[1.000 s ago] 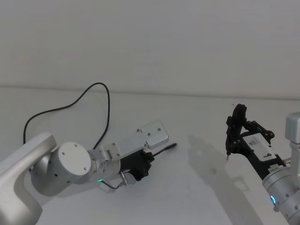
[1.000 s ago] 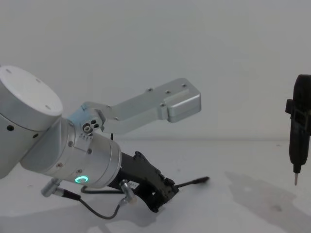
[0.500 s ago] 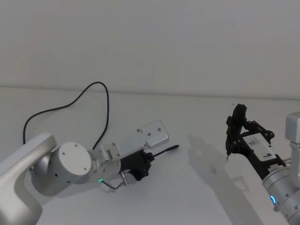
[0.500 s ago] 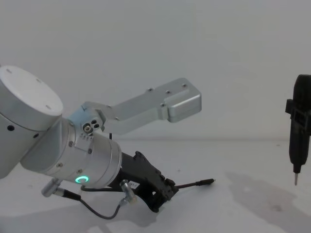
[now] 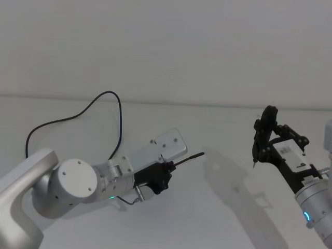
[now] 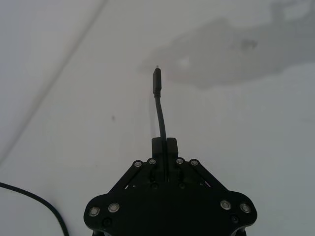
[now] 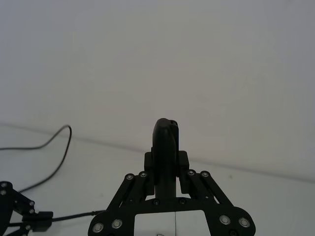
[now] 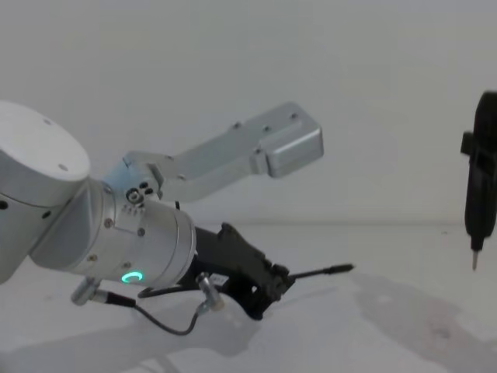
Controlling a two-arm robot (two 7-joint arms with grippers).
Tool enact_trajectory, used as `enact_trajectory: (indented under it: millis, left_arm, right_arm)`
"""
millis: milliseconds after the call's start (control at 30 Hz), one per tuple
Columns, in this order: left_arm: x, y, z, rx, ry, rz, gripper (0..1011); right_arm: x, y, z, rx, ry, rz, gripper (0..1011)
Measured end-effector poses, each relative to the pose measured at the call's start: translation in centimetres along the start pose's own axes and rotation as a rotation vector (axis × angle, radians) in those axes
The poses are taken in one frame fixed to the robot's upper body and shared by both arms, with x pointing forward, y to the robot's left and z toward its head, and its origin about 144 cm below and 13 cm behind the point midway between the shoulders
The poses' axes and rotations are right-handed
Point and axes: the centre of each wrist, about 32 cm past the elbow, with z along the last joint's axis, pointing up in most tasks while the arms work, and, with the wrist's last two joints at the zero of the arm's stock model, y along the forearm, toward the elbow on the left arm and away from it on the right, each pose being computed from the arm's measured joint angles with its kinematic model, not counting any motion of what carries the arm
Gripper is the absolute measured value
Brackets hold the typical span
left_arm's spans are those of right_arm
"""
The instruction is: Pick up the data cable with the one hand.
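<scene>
1. The left end effector (image 6: 164,145), a black plastic two-jaw unit, is closed narrow on the thin, flexible black data cable (image 6: 158,96), gripping it a short way behind the plug.
2. The slim cylindrical black plug, with its tiny metal tip, projects straight out beyond the jaws. In the chest view it sits raised above the white desk (image 8: 404,249), with its shadow lying underneath.
3. Behind the jaws, the data cable trails back to the robot's left and lies in a wide loop on the desk, reaching towards the far edge.
4. The left end effector joins a thick silver cylinder (image 8: 147,241) bearing a green glowing ring. A short dark wire (image 8: 177,331) with a silver metal plug hangs below that cylinder.
5. The right end effector (image 7: 166,164), also black and two-jawed, is clamped on a black pen-shaped tool (image 7: 166,135) with a thin metal tip. It hangs above the desk on the robot's right with the tip pointing down, well apart from the data cable.
</scene>
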Motion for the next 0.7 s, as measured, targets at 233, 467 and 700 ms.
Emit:
enact_trajectory:
  millis: [233, 467, 700]
  left_arm:
    - [0.0, 0.9, 0.2, -0.098, 0.000, 0.014, 49]
    - [0.3, 2.2, 0.7, -0.199, 0.008, 0.009, 49]
    - [0.5, 3.1, 0.9, -0.253, 0.014, -0.002, 49]
  right_arm:
    - [0.0, 0.0, 1.3, 0.066, 0.005, 0.014, 268]
    - [-0.1, 0.0, 2.4, 0.120, 0.028, 0.028, 268]
    - [-0.2, 0.1, 3.2, 0.167, 0.053, 0.039, 268]
